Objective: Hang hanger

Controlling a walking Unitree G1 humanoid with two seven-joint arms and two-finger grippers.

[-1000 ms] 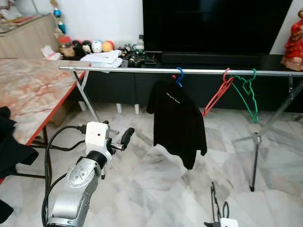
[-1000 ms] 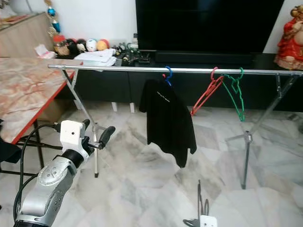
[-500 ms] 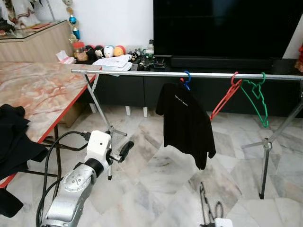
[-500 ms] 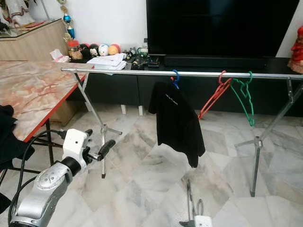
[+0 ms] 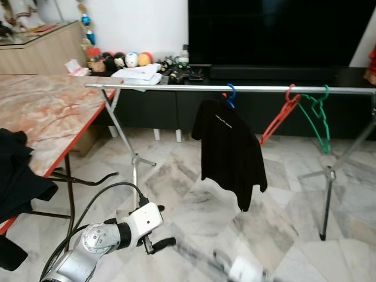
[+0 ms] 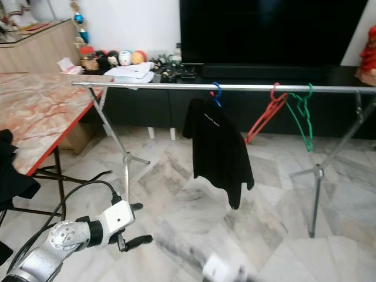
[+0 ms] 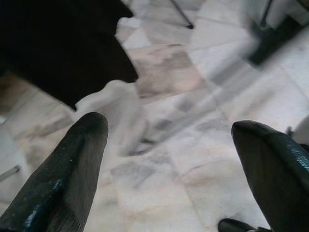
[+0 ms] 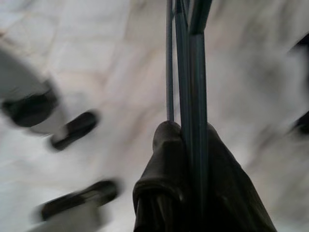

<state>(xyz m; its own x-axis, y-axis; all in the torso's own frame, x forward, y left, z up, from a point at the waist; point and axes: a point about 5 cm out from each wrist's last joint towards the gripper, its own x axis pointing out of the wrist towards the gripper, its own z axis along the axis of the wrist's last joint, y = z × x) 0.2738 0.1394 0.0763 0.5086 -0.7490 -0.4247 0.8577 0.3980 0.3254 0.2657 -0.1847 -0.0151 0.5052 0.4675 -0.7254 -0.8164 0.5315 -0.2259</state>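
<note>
A silver rail (image 5: 176, 87) spans the room at chest height. On it hang a black shirt (image 5: 230, 147) on a blue hanger (image 5: 230, 93), a red hanger (image 5: 277, 118) and a green hanger (image 5: 317, 117). My right gripper (image 8: 184, 130) is shut on the thin dark wires of a hanger (image 8: 192, 67); in the eye views it is a blur low over the floor (image 5: 244, 270). My left gripper (image 7: 171, 126) is open and holds nothing, low at the bottom left (image 5: 160, 242), with its fingers (image 7: 72, 164) pointing across the floor.
A marble-topped table (image 5: 41, 111) stands on the left with dark clothes (image 5: 14, 173) over its near edge. Behind the rail are a black TV console (image 5: 270, 73) and a shelf of small toys (image 5: 117, 59). The rail's legs (image 5: 326, 176) stand on marble floor.
My left arm has dropped from a raised pose to low over the floor. The right gripper with its hanger has shifted left and now blurs. The camera has moved a little.
</note>
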